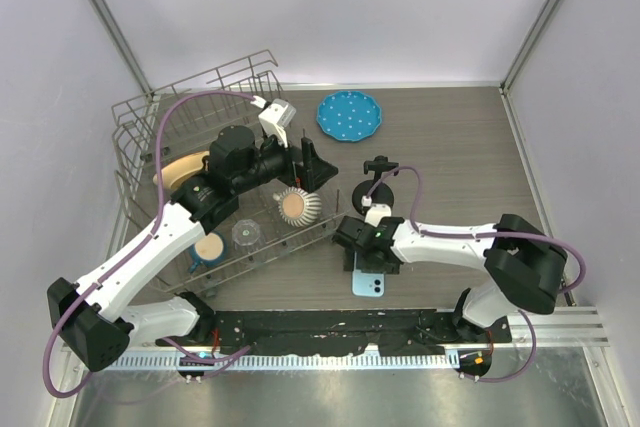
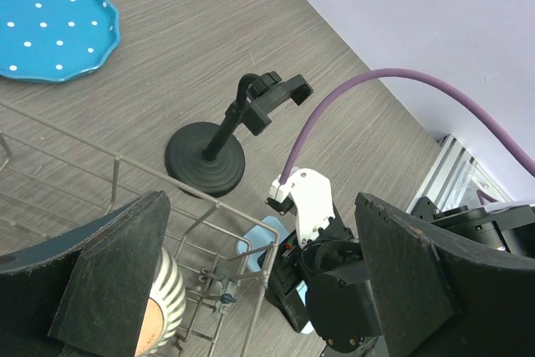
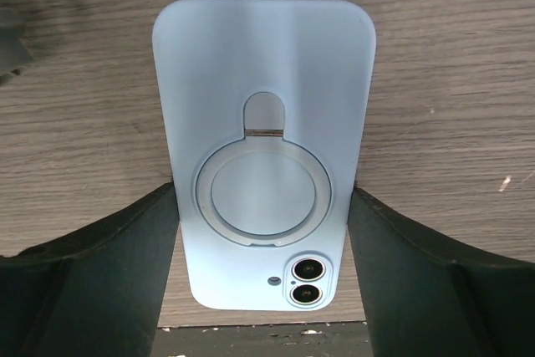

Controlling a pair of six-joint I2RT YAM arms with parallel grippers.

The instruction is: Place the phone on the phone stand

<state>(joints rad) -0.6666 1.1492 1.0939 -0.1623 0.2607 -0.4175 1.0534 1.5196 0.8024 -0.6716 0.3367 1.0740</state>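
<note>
The jaws of the right gripper (image 3: 263, 196) straddle the phone (image 3: 263, 81) at its long edges, though whether they are pinching cannot be told; the left gripper (image 2: 259, 223) hangs spread and empty. Nothing is lifted yet. The phone lies back-up on the table (image 1: 450, 147) near the phone stand (image 1: 378, 182), long axis pointing at the stand, camera end away from it.

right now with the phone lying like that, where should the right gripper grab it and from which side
Grip the phone across its two long edges, level with the ring on its back, coming straight down. It lies flat on the table, back up, so only its narrow width fits between the fingers. The right gripper straddles it there.
</note>
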